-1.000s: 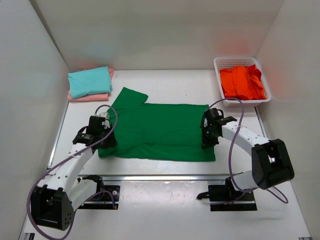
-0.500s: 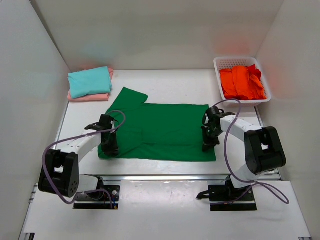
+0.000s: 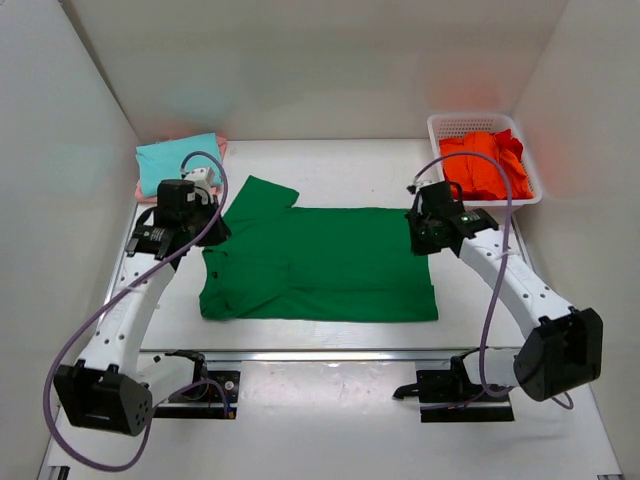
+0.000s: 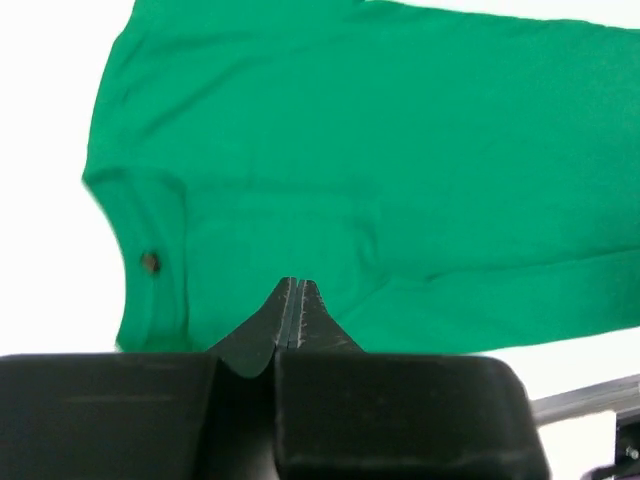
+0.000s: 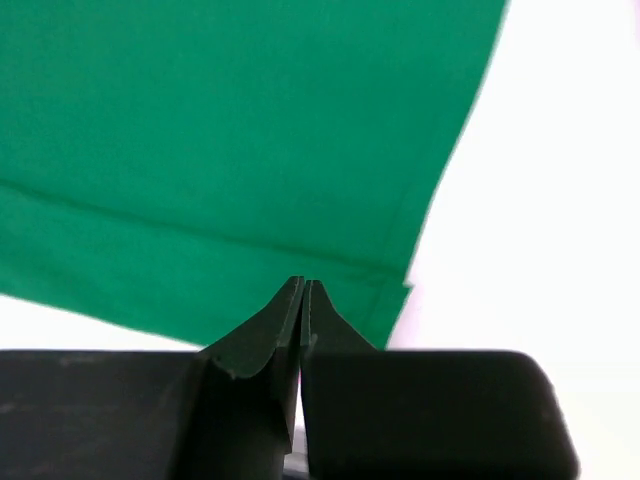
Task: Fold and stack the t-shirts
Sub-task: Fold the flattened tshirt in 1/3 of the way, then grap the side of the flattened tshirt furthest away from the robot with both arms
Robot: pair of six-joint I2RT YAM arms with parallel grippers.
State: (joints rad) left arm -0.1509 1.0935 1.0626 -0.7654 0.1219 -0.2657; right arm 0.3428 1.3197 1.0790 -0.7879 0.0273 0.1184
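A dark green t-shirt (image 3: 320, 265) lies spread flat in the middle of the table, one sleeve pointing to the far left. My left gripper (image 3: 208, 228) is shut and empty, raised above the shirt's left end near the collar (image 4: 290, 288). My right gripper (image 3: 422, 238) is shut and empty, raised above the shirt's far right hem corner (image 5: 302, 288). The green shirt fills both wrist views (image 4: 350, 150) (image 5: 220, 130). A folded teal t-shirt (image 3: 175, 160) lies on a folded pale pink t-shirt (image 3: 141, 190) at the back left. An orange-red t-shirt (image 3: 485, 165) lies crumpled in the basket.
The white lattice basket (image 3: 436, 125) stands at the back right, close behind my right arm. The folded stack sits just behind my left arm. White walls close in the table on three sides. A metal rail (image 3: 330, 355) runs along the near edge.
Both grippers have lifted off the shirt's near side and moved to its far side, left toward the sleeve, right toward the far right corner. The shirt lies flatter along its near edge.
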